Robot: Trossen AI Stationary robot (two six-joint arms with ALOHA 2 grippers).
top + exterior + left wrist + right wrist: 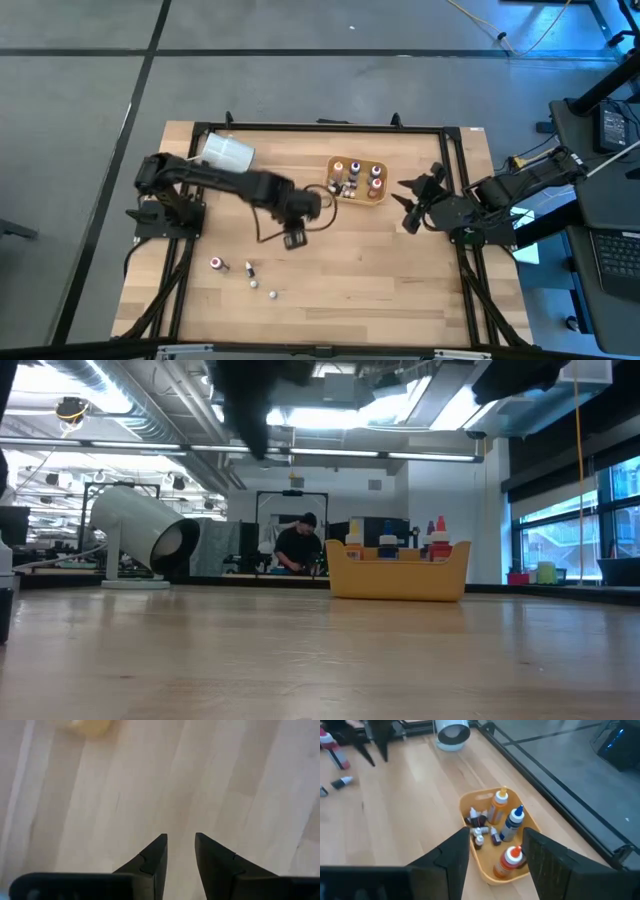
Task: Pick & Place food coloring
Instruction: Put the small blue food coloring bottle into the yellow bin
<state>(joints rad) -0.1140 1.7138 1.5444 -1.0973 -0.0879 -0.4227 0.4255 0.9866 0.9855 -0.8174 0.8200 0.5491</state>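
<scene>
Sitting mostly in the yellow tray, the food coloring bottles were just beside the right gripper, whose fingers were spread with nothing between them. A few loose bottles lay near the left gripper, slightly parted and empty over bare table.

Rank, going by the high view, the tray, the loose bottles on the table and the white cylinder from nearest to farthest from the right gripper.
Measured from the right gripper, open at the table's right side:
1. The tray, just to its left, holding bottles.
2. The white cylinder, lying at the table's far left corner.
3. The loose bottles, near the front left; close to the cylinder's distance, so this order is tentative.
</scene>
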